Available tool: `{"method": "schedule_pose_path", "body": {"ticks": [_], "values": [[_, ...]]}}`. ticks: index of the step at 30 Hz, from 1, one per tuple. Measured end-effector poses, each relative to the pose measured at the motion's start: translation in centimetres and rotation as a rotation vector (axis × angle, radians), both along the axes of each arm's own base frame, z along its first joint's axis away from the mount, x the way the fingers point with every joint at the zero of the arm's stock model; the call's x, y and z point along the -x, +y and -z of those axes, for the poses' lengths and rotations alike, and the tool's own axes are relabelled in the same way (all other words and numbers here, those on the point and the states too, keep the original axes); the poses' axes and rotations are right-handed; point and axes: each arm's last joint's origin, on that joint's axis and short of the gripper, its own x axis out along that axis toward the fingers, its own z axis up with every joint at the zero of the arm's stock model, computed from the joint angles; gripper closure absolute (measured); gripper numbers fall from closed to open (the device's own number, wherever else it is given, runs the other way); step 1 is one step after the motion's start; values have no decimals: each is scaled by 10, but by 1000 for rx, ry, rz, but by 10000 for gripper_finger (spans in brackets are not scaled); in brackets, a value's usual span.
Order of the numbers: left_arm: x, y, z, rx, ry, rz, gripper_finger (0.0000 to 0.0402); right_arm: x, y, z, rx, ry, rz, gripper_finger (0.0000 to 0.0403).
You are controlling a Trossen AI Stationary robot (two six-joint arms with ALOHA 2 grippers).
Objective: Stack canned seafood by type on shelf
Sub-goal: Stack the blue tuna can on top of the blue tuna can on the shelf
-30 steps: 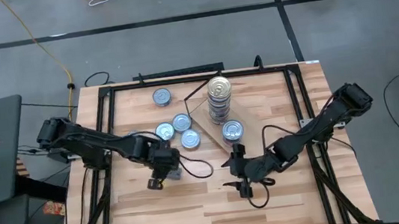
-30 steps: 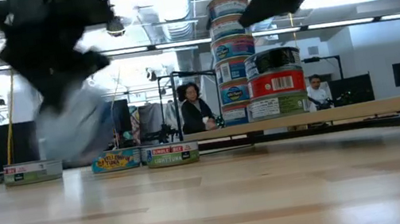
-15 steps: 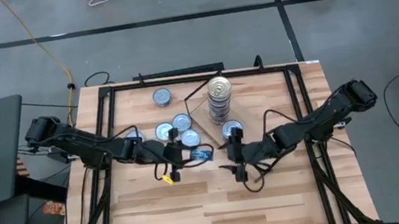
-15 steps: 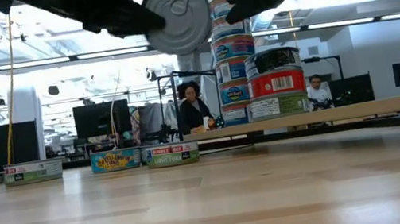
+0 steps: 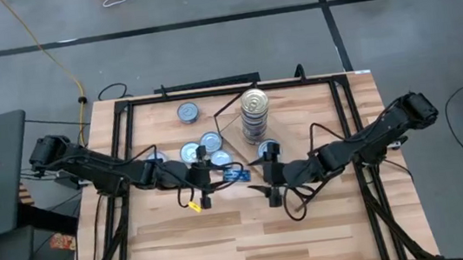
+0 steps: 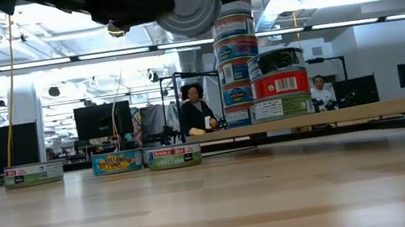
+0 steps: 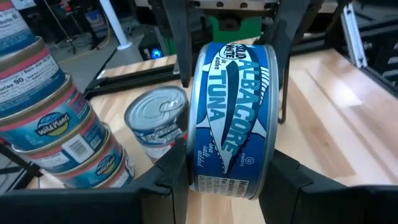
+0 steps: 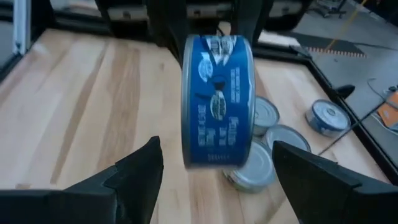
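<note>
From above, the left gripper (image 5: 224, 176) holds a blue tin (image 5: 236, 175) on edge above the desk (image 5: 330, 224), facing the right gripper (image 5: 265, 179) just beside it. A tall stack (image 5: 254, 114) stands on the shelf (image 5: 235, 121).

Low view — the tin (image 6: 186, 2) hangs lid-forward, high over the desk.

Left wrist: fingers (image 7: 171, 174) clamp the tin (image 7: 231, 118) by its flat faces.

Right wrist: that gripper (image 8: 214, 168) is spread wide, empty — the tin (image 8: 217, 99) ahead of it.

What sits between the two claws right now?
A blue albacore tuna tin, on edge, gripped by the left claw; the open right claw faces it. Both wrist views show this.
</note>
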Motion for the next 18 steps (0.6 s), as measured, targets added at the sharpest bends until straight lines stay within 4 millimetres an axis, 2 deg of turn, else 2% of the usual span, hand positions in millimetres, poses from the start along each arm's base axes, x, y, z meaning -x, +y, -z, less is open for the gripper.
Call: {"method": "schedule_pose_path", "body": {"ticks": [8,14,18], "values": [[-1,-2,-6,96,-65,19,272,-6,2,-14,-3,-141,-32,89],[-1,-3,-6,132,-68,67,271,-8,-3,-15,-53,-155,-39,152],[-1,-4,-7,104,-71,92,225,-10,-7,-14,-84,-147,-65,212]]}}
